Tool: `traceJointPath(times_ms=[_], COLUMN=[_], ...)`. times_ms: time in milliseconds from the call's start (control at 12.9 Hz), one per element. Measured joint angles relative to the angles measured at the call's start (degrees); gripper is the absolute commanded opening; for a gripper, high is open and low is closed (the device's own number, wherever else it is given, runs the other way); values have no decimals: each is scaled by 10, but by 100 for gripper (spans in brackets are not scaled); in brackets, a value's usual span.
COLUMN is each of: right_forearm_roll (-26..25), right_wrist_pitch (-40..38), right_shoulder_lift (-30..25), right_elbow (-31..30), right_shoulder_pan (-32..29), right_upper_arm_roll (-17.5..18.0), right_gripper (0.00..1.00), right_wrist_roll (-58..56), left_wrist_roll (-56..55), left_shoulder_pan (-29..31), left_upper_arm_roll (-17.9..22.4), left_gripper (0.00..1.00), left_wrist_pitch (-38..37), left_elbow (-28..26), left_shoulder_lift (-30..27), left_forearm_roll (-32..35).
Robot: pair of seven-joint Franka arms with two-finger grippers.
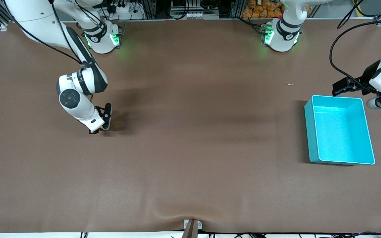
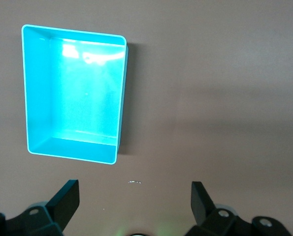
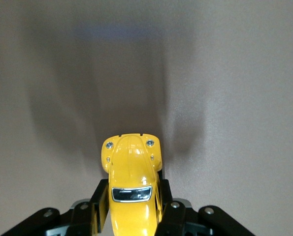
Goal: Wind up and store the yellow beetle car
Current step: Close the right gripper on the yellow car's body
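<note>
The yellow beetle car (image 3: 131,157) sits between the fingers of my right gripper (image 3: 132,196), which is shut on its sides just past the dark windscreen, with the bonnet pointing away from the wrist. In the front view only a small orange speck of the car (image 1: 101,128) shows under the right gripper (image 1: 98,130), low at the brown table toward the right arm's end. I cannot tell whether its wheels touch the mat. My left gripper (image 2: 135,187) hangs open and empty over the table beside the turquoise bin (image 2: 72,88).
The empty turquoise bin (image 1: 311,132) stands at the left arm's end of the table. A tiny silvery scrap (image 1: 291,84) lies on the mat between the bin and the left arm's base. The brown mat (image 1: 190,138) covers the whole table.
</note>
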Motion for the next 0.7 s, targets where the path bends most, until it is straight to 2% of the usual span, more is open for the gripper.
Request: traceJointPath(times_ms=[699], right_forearm_roll=[0], right_wrist_pitch=[-1], right_shoulder_lift=[1], right_elbow=[0], right_shoulder_pan=[-29], right_upper_arm_roll=[-3], right_gripper=[23], right_wrist_roll=[-27], left_wrist_roll=[0], left_shoulder_pan=[0], left_upper_arm_roll=[0], left_gripper=[100], left_wrist_pitch=[0], left_elbow=[0], left_shoulder_lift=[0], left_forearm_roll=[0])
